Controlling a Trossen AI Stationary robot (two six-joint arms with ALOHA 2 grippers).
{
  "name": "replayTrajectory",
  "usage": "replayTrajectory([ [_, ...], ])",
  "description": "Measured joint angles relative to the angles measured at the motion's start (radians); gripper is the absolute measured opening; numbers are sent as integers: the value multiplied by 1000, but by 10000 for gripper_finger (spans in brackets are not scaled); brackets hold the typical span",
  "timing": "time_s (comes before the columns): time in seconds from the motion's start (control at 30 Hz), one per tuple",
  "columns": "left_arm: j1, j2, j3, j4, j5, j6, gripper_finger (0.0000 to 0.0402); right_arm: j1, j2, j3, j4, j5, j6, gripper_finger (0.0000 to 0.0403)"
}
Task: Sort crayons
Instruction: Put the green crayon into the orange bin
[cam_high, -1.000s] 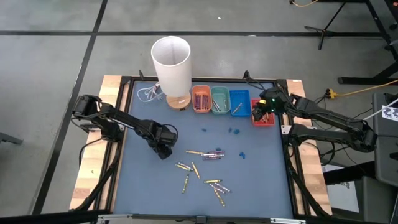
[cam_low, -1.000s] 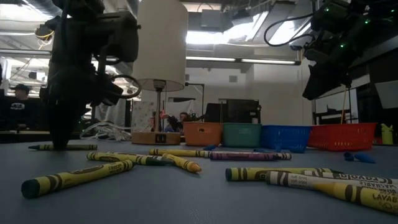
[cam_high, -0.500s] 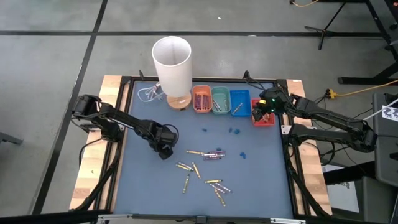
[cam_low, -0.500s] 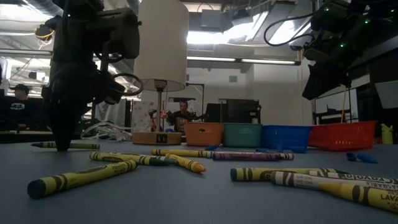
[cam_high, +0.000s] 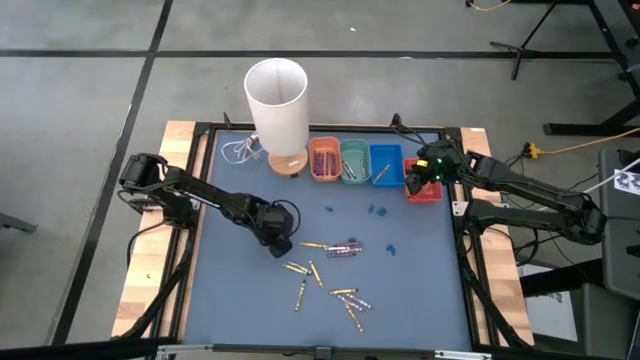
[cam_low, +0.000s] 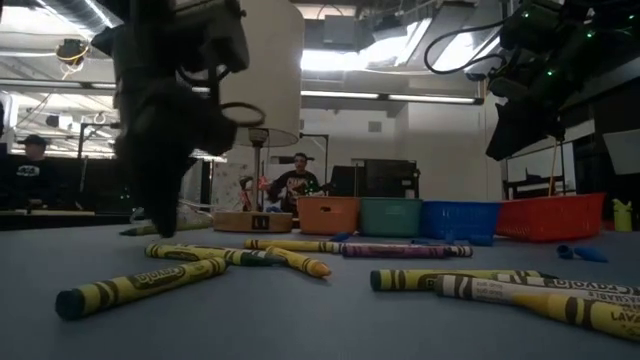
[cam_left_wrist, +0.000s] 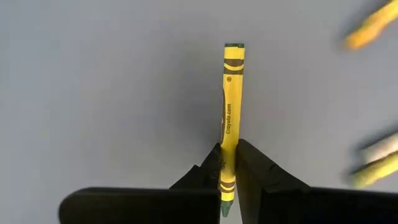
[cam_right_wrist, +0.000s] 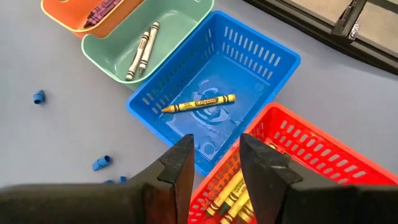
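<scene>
Sorting partly done: some crayons binned, about a dozen loose on the bench.

The left tool (cam_high: 280, 240) is clamped on a yellow crayon (cam_left_wrist: 228, 124), just at 9 o'clock of the loose crayons (cam_high: 325, 275) strewn around the bench's (cam_high: 430, 300) middle and toward 6 o'clock. At 12 o'clock stand four bins: orange (cam_high: 322, 160), green (cam_high: 353, 162), blue (cam_high: 385, 164) and red (cam_high: 423, 190), each already holding at least one stick. The right tool (cam_right_wrist: 214, 165) hangs over the red bin with jaws apart, holding nothing. By my reading the held crayon has a clear run toward the bins: only small blue bits (cam_high: 376, 211) lie between. A white cylinder (cam_high: 276, 105) at 11 o'clock crowds the orange bin's side, and the raised frame (cam_high: 200, 180) closes the edges.
</scene>
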Motion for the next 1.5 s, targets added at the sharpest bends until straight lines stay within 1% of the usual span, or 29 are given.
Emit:
replayTrajectory([
  [0.17, 0, -1, 0, 178, -1, 3, 8, 0, 0, 0, 17, -1, 0, 127],
  [0.27, 0, -2, 0, 282, -37, 11, 8, 0, 0, 0, 71, -36, 0, 127],
  [0.37, 0, -2, 0, 375, -82, 46, 8, 0, 0, 0, 145, -121, 0, 127],
  [0.47, 0, -2, 0, 463, -133, 103, 8, 0, 0, 0, 239, -227, -8, 127],
  [0.67, 0, -4, 0, 674, -269, 222, 8, 0, 0, 0, 414, -433, -26, 127],
  [0.77, 0, -4, 1, 781, -315, 289, 8, 0, 1, 0, 484, -487, -26, 127],
  [0.93, 4, -4, 1, 939, -342, 407, 8, 10, 13, 0, 603, -555, -26, 127],
  [1.03, 15, -4, 2, 1009, -343, 444, 8, 58, 41, 0, 684, -558, -30, 127],
  [1.1, 25, -4, 2, 1044, -344, 453, 8, 107, 68, 0, 739, -558, -62, 127],
  [1.23, 40, -5, 2, 1070, -344, 469, 8, 210, 136, -1, 828, -552, -128, 127],
  [1.43, 48, -5, 2, 1075, -344, 469, 8, 321, 255, -1, 943, -394, -131, 127],
  [1.5, 48, -5, 2, 1075, -343, 470, 8, 343, 294, -1, 976, -362, -131, 127],
])
